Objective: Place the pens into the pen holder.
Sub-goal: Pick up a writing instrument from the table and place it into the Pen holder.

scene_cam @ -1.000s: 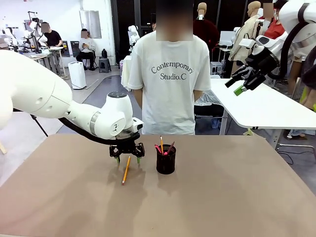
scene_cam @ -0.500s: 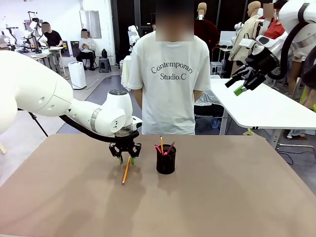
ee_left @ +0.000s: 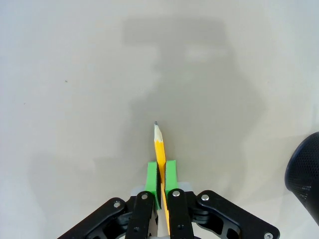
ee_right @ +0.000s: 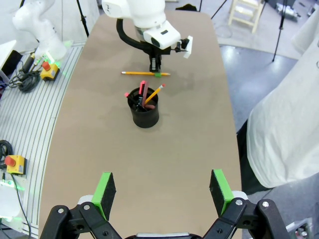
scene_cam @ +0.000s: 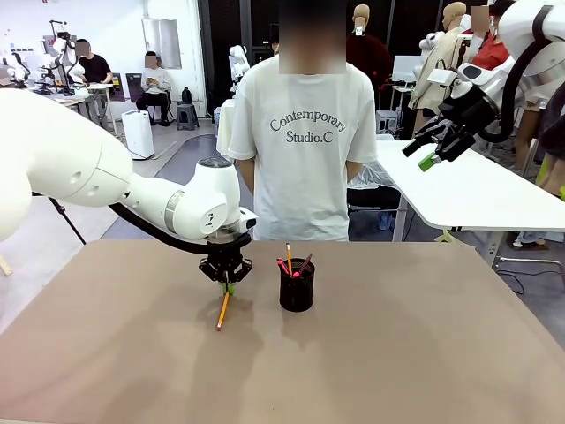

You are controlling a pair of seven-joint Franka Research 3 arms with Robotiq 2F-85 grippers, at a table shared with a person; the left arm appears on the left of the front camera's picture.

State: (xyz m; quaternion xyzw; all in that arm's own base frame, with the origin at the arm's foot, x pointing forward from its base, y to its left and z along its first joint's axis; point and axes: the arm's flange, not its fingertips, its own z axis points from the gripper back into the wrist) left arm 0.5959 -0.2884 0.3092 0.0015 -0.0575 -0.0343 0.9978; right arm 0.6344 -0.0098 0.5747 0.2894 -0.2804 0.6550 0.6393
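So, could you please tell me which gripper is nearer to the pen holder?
Left. The left gripper is beside the pen holder, down at the table and shut on the yellow pencil. The right gripper hangs open, high above and off to the holder's other side.

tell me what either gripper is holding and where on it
Left gripper is shut on the yellow pencil, gripping near its far end. Right gripper holds nothing.

I work in a robotics lab: seated people [scene_cam: 154, 75] at other white tables [scene_cam: 468, 190], cables and emergency-stop buttons [ee_right: 15, 163] beside mine
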